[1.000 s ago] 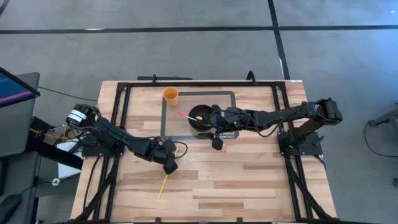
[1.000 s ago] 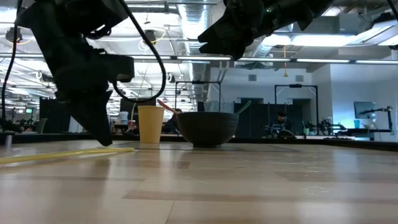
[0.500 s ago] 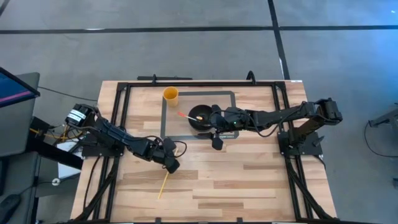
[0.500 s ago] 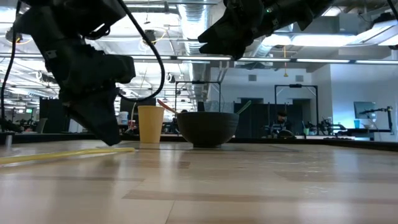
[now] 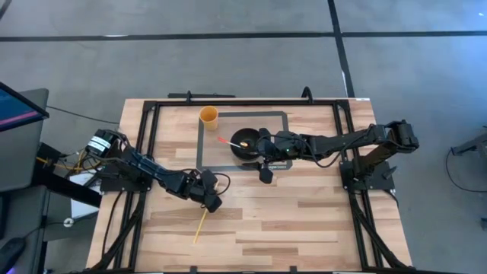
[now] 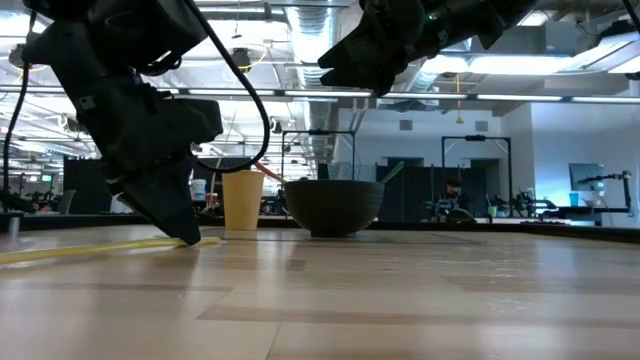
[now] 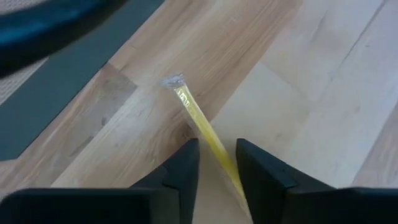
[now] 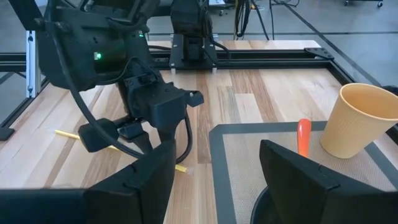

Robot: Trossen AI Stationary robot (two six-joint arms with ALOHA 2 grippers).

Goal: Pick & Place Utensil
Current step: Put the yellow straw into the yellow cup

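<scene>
Desk (image 5: pixel 304 221) of pale wood fills the centre of the high view, with a dark-bordered mat (image 5: pixel 281 116) at its upper middle.

Left tool (image 5: pixel 212 202): low at the desk surface, left of centre in the high view. In the left wrist view its two dark fingers (image 7: pixel 184 169) stand narrow on either side of a yellow straw (image 7: pixel 205 134). The straw runs between them at the bottom centre of that frame, and its far end lies on bare wood near the frame centre. The fingers do not press the straw. In the low view the tool tip (image 6: pixel 185 232) meets the desk at the left, right at the straw (image 6: pixel 90 249), which lies flat toward the left edge.

In the high view the straw (image 5: pixel 200 227) extends from the tool toward the lower left.

Right tool (image 5: pixel 265 173): raised above the mat's lower edge, just below a black bowl (image 5: pixel 245 143) at the upper centre of the high view. Its fingers (image 8: pixel 155 177) stand wide apart, holding nothing.

Red utensil (image 5: pixel 226 141): it rests on the bowl's left rim. A yellow cup (image 5: pixel 208 116) stands upright at the upper left of the bowl, at the mat's corner.
</scene>
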